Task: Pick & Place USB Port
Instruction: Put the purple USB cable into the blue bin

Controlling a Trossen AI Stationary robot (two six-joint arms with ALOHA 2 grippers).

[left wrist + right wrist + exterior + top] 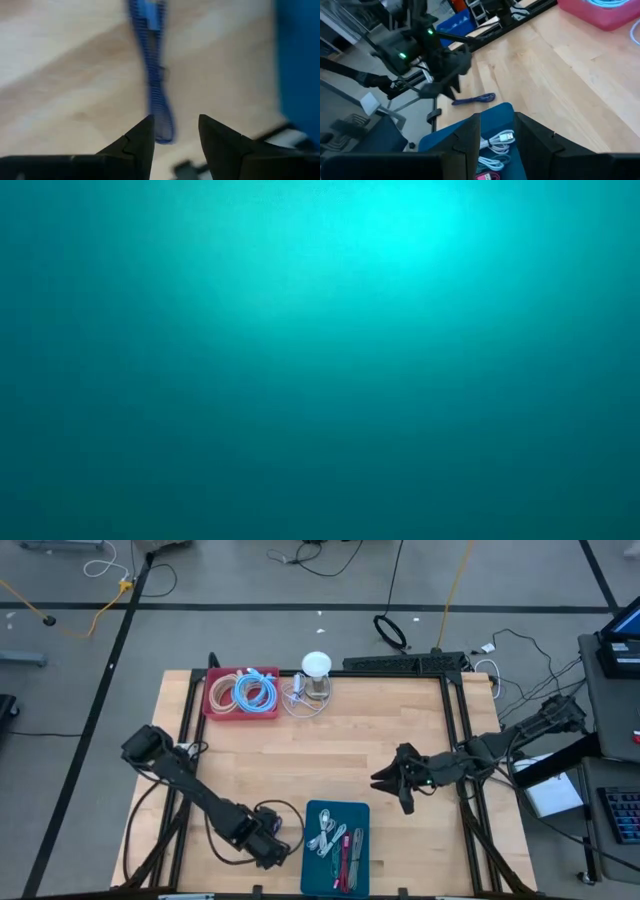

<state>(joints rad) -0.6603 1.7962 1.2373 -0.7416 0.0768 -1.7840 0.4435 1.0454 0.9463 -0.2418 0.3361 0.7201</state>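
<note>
Mostly bare wood on the table (400,730) on the far side of the teal tray (335,812), so room is open there. The tray itself sits at the table's near edge, about mid-width. Well beyond the tray, at the far edge, stand a pink tray (215,710) of coiled cables and a white round-topped object (316,666) just beside it. The blue cable (475,99), the task's thing, lies flat on the wood just beside the teal tray's left edge, apart from it and not lifted. White cables (322,835) lie inside the teal tray. The left arm runs low and diagonal across the table's left part toward the tray. The left gripper (275,840) is close over the wood at the tray's left side, pointed down at the blue cable. In its wrist view the fingers (142,137) stand moderately apart with the cable's end at the gap and nothing clamped. The right arm reaches in from the table's right edge. The right gripper (392,785) hangs beyond the tray's far-right corner, tilted toward the tray, jaws moderately parted and empty.
</note>
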